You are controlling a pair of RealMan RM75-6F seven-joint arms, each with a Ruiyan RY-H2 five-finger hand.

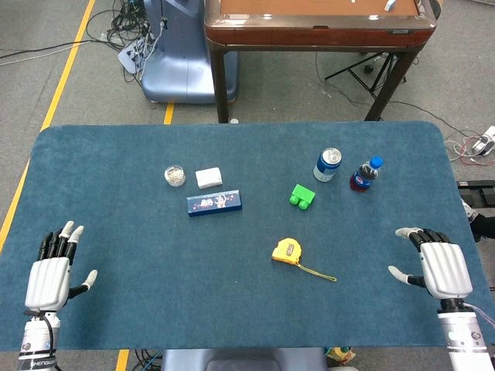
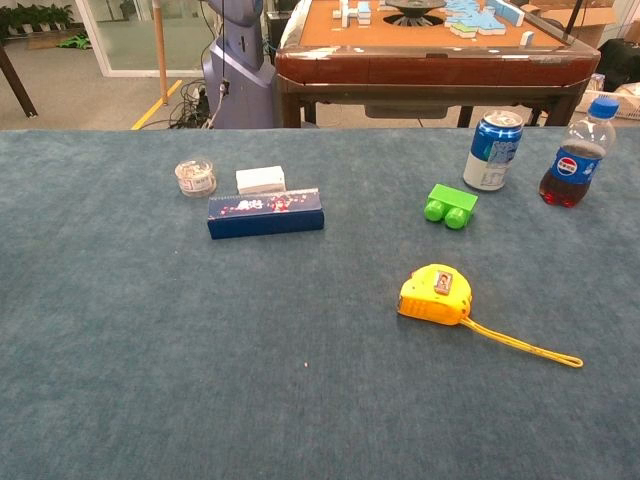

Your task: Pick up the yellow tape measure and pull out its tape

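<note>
A: Well, start with the biggest thing. What carries everything?

B: A bench (image 1: 116, 232) covered in dark blue-green felt. Beyond its far edge stands a brown game table (image 1: 309, 27) with tiles on top, seen best in the chest view.

A: And the robot hands?

B: The left robot hand (image 1: 52, 272) hovers over the near left corner, fingers apart and stretched forward, holding nothing. The right robot hand (image 1: 439, 263) hovers over the near right edge, fingers spread too, also holding nothing. Both show only in the head view, well apart from every object.

A: Then the objects, largest down?

B: A dark blue rectangular box (image 2: 265, 213) lies flat left of centre. Just behind it sits a small white box (image 2: 260, 179), and left of that a little clear round container (image 2: 195, 177). On the far right stands a Pepsi bottle (image 2: 575, 152) with a blue cap, upright, with a blue-and-silver drink can (image 2: 492, 150) upright just beside it on its left. A green toy block (image 2: 451, 205) lies in front of the can.

A: Where is the task's thing?

B: The yellow tape measure (image 2: 435, 295) lies flat right of centre, nearer the robot than the block, untouched. Its yellow wrist strap (image 2: 525, 345) trails along the felt toward the right robot hand's side. No tape is pulled out.
</note>
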